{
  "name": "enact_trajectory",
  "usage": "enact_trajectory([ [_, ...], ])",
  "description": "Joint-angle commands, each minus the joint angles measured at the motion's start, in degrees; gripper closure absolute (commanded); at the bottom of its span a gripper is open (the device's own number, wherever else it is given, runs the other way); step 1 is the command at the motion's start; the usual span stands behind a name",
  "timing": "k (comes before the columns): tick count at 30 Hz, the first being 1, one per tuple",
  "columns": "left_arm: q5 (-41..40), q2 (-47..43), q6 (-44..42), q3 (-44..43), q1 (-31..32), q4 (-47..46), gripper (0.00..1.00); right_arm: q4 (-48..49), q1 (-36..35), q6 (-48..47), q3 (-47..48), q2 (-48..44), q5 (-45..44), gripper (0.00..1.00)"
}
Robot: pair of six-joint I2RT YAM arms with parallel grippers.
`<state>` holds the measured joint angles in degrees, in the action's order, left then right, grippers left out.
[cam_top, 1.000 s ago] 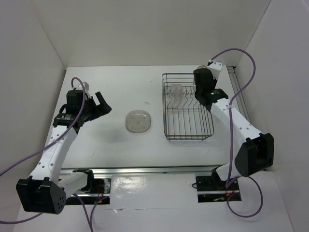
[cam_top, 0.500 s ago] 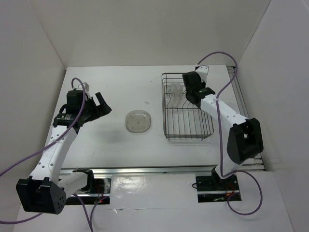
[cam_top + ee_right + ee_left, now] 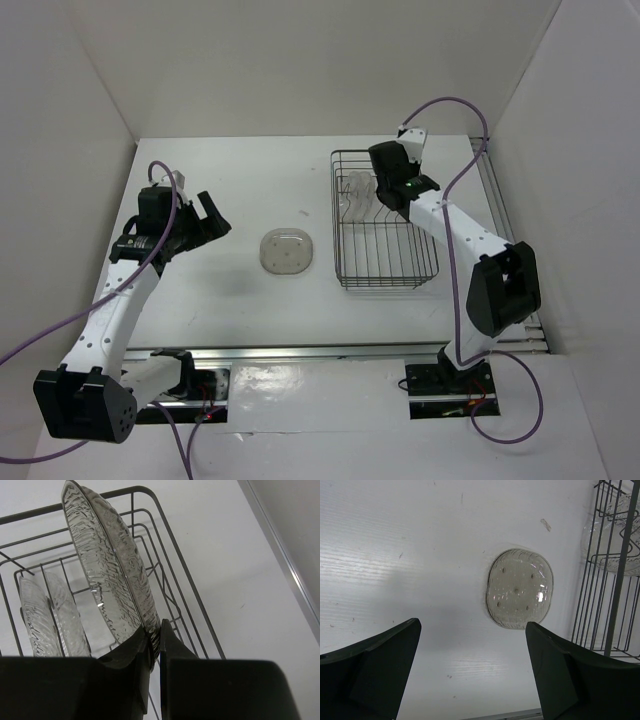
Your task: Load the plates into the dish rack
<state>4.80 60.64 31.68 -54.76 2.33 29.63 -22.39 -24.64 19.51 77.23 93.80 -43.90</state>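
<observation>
Right wrist view: my right gripper (image 3: 154, 632) pinched a clear rounded-square plastic plate (image 3: 105, 565), dark wire dish rack (image 3: 171, 540) at twelve o'clock; left gripper (image 3: 472, 625) gaped.

My left arm (image 3: 118, 300) reaches forward along the left side, forearm rising from the base and wrist turned inward toward the middle. The left fingers (image 3: 375, 670) stand spread wide, nothing between them. My right arm (image 3: 455, 228) stretches forward and leans in to the left, its wrist tipped downward at the far end. The right fingers (image 3: 172, 652) are pinched tight on the lower rim of a plate (image 3: 107, 575), which stands on edge above them.
</observation>
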Motion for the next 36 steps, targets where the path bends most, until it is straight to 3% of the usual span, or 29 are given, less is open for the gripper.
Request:
enact_trajectory([
  [1,0.04,-0.79,-0.48,-2.19,-0.31,-0.80,0.00,-0.90,-0.67,0.62,2.92,-1.51,-3.39,1.00],
  [24,1.09,-0.26,-1.01,-2.19,-0.31,-0.80,0.00,2.09,2.93,0.09,1.43,3.32,-0.22,1.00],
  [26,1.09,-0.26,-1.01,-2.19,-0.31,-0.80,0.00,2.09,2.93,0.61,1.43,4.02,0.31,0.86],
  [27,1.09,0.35,-1.01,-2.19,-0.31,-0.80,0.00,2.09,2.93,0.62,1.43,4.02,0.31,0.59],
  [29,0.48,0.96,-1.01,-2.19,-0.31,-0.80,0.00,3.23,2.93,0.62,0.73,4.02,1.18,0.45],
  [32,-0.23,3.25,0.22,-2.19,-0.31,0.51,0.00,3.23,2.93,0.00,0.73,4.02,0.66,0.16],
  [36,-3.12,5.97,5.57,-1.67,1.27,1.93,0.00,2.70,2.93,-0.52,2.66,4.55,-0.05,0.06],
])
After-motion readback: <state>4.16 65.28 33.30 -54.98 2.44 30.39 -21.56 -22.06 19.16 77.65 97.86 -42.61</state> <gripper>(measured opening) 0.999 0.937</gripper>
